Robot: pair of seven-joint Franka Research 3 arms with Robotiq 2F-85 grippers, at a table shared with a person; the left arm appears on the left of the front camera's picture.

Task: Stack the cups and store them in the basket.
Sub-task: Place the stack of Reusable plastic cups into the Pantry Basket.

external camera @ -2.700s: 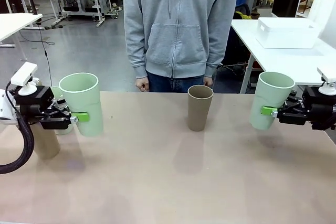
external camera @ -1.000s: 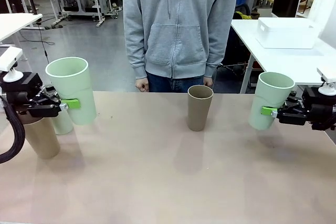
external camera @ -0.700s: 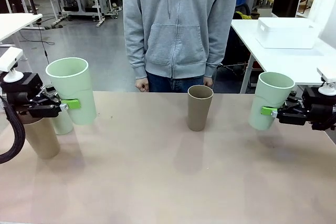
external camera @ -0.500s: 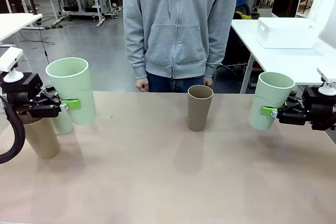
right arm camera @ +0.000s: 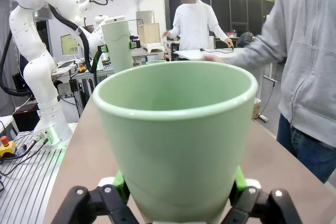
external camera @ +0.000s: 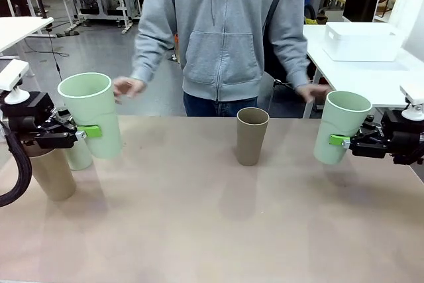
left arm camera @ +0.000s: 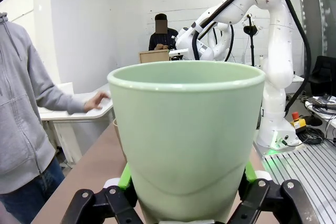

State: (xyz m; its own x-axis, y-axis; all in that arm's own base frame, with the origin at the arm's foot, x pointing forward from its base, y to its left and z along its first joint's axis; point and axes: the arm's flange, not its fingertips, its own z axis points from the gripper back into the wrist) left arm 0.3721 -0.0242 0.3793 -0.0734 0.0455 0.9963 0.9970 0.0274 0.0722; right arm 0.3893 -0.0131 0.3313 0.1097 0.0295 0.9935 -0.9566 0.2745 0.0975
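Note:
My left gripper (external camera: 84, 132) is shut on a mint green cup (external camera: 91, 114), held upright above the table's left end; in the left wrist view that cup (left arm camera: 186, 129) sits between the green pads (left arm camera: 125, 176). Under it stand a tan cup (external camera: 52, 174) and another mint cup (external camera: 79, 156). At the right end my right gripper (external camera: 340, 140) is shut on a second mint cup (external camera: 341, 127), seen close in the right wrist view (right arm camera: 176, 129). A lone tan cup (external camera: 252, 136) stands mid-table. The white basket (external camera: 363, 41) rests on a side table at the far right.
The person stands at the far edge with one hand (external camera: 124, 87) raised near the left cup and the other hand (external camera: 313, 91) near the right cup. The table's near half (external camera: 212, 230) is bare.
The person's hands have lifted from the sides and spread out toward the two held cups. Earlier the left gripper carried its cup left and up; both arms have held still since.

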